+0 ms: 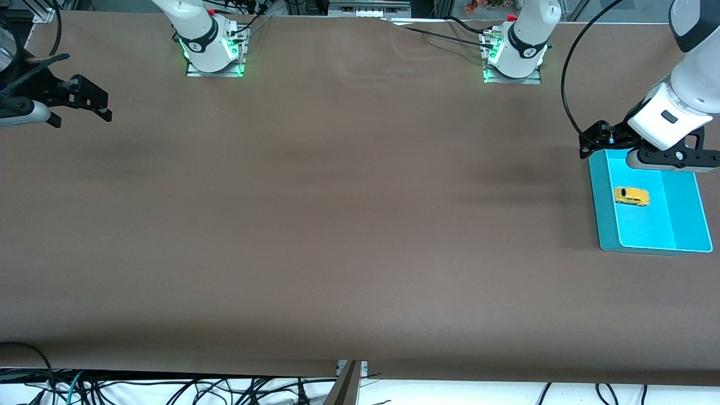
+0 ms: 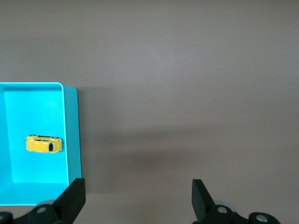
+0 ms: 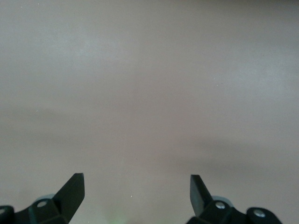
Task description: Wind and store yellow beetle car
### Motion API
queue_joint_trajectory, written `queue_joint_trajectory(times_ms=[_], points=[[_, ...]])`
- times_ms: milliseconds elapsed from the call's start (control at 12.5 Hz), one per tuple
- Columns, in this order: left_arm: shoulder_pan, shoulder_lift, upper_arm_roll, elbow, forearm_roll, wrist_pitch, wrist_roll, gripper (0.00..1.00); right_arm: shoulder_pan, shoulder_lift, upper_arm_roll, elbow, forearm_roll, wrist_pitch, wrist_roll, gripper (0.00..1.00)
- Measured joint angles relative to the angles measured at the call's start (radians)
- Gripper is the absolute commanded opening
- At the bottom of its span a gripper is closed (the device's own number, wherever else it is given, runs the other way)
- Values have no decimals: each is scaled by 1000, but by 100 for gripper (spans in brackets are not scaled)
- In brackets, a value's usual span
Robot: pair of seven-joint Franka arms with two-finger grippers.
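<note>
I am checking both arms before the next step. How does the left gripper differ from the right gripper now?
The left gripper hangs over the table beside the teal tray that holds the yellow beetle car; the right gripper hangs over bare table at the right arm's end. The left wrist view shows the tray and car; the right wrist view shows only table. Both are open and empty.

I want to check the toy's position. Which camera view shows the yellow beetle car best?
The left wrist view: the yellow beetle car appears largest there, unobstructed, lying in the turquoise tray. The front view shows it smaller, also in the tray. The right wrist view shows only bare table.
</note>
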Motion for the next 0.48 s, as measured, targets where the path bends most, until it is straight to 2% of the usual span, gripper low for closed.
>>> queue_joint_trajectory(times_ms=[481], points=[[0,-2,7,-7,0,0,0,100,0,0,0,0,0,0,0,100]])
